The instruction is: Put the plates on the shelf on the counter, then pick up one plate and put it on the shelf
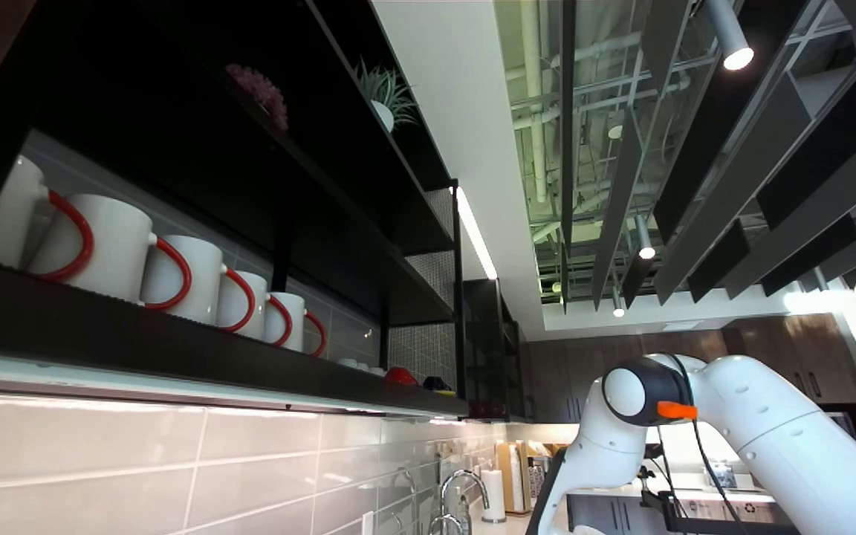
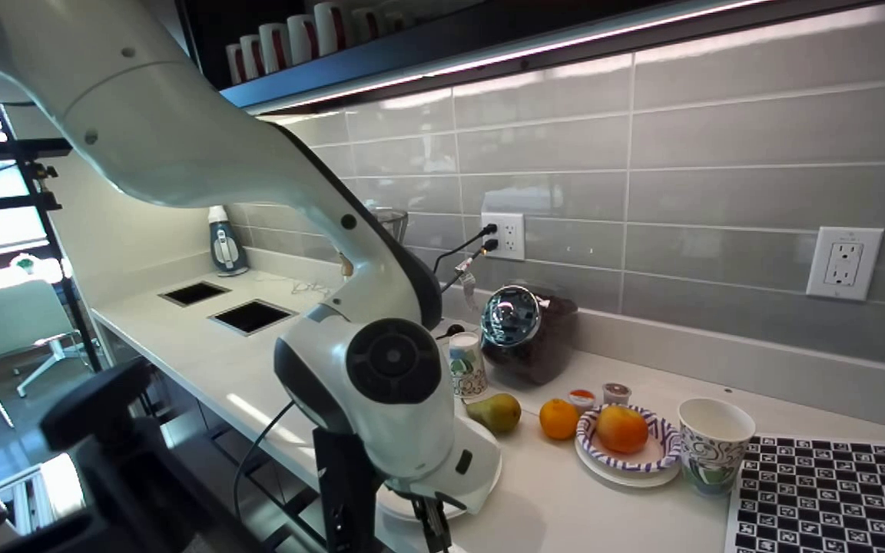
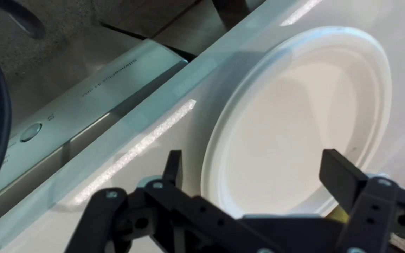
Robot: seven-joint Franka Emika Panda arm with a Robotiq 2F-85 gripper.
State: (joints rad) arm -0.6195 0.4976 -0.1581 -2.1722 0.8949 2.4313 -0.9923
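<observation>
A white, round, shallow plate [image 3: 287, 140] lies on the counter near its front edge, below my gripper. It also shows, mostly hidden by the arm, in an exterior view [image 2: 404, 507]. My gripper [image 3: 253, 163] is open and empty. In the wrist view the left finger is just outside the plate's rim and the right finger overlaps the plate. A second white plate [image 2: 627, 479] sits under a purple-patterned bowl. The black shelf runs along the wall in both exterior views [image 1: 250, 345] [image 2: 427, 50]. White mugs with red handles [image 1: 112, 245] stand on its lowest tier.
A pear [image 2: 495, 413], an orange [image 2: 558, 419] and a patterned bowl [image 2: 669, 442] holding a fruit stand beside the plate. Paper cups [image 2: 715, 445], a dark jar [image 2: 550, 338] and a checkered board [image 2: 826, 491] are also on the counter. A faucet [image 1: 465, 475] stands along the wall.
</observation>
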